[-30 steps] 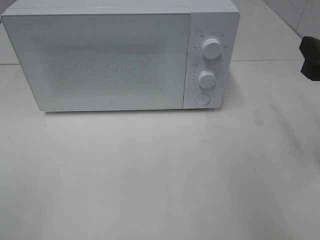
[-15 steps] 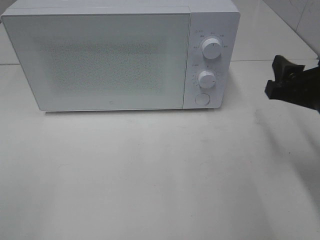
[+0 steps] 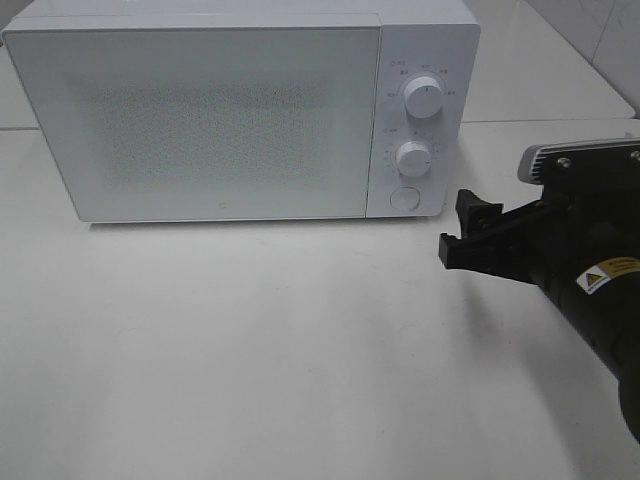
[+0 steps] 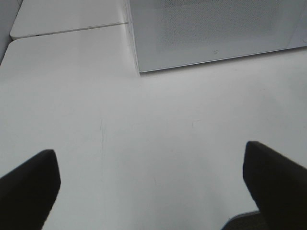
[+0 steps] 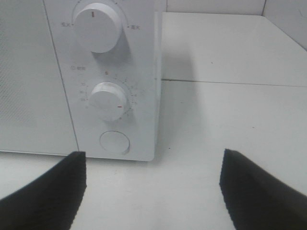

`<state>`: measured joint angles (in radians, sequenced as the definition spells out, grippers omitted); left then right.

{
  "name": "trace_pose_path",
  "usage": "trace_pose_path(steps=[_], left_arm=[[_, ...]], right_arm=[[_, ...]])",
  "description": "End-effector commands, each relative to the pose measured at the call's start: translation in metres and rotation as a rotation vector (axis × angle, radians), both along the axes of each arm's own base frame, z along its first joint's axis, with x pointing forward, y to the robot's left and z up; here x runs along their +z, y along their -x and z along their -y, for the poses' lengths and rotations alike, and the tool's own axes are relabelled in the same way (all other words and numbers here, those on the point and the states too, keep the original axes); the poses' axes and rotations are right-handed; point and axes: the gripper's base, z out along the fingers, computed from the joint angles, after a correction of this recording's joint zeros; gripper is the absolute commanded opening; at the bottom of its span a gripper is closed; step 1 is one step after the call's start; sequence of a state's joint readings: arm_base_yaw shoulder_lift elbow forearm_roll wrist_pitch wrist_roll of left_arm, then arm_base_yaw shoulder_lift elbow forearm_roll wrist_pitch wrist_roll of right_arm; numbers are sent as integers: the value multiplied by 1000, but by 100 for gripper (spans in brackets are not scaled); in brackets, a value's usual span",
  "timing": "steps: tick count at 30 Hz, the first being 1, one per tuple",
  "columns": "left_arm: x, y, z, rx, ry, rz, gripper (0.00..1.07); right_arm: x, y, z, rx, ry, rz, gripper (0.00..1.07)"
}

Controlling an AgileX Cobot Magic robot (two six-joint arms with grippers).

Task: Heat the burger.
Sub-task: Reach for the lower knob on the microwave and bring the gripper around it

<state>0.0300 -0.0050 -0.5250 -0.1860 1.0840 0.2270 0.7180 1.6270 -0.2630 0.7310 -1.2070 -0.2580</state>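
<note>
The left gripper [image 4: 148,160] is standing wide and holding nothing. Its wrist view is showing bare worktop [image 4: 144,110] below it and the microwave's lower front edge beyond. In the high view the white microwave [image 3: 200,110] is filling the upper left of the frame, with its door [image 3: 210,60] sitting shut. Right of the door, an upper knob [image 3: 424,98], a lower knob [image 3: 413,157] and a round button [image 3: 404,197] are lining up from top to bottom. At the right middle of the frame the right gripper [image 3: 458,226] is hovering near the microwave's lower right corner, wide and empty, pointing towards the control panel. The burger is showing in no view, so I cannot tell where it is.
</note>
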Motion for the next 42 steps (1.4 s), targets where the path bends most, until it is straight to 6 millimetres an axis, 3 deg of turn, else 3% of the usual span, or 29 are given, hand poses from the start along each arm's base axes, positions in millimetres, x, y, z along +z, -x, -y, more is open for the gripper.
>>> trace_pose_path(steps=[1,5,13,28,36,42], left_arm=[[-1,3,0,2,3,20,96],[-1,3,0,2,3,20,96],[-1,3,0,2,3,20,96],[-1,3,0,2,3,20,96],[-1,3,0,2,3,20,96],[-1,3,0,2,3,20,96]], right_arm=[[17,-6,-7,-20,3,193,75],[12,-11,-24,-8,6,182,75],[3,-19,-38,-7,11,166,75],[0,-19,-37,-28,-9,145,75],[-2,-19,-37,-58,-209,118,75],[-2,-19,-37,-68,-265,112,71]])
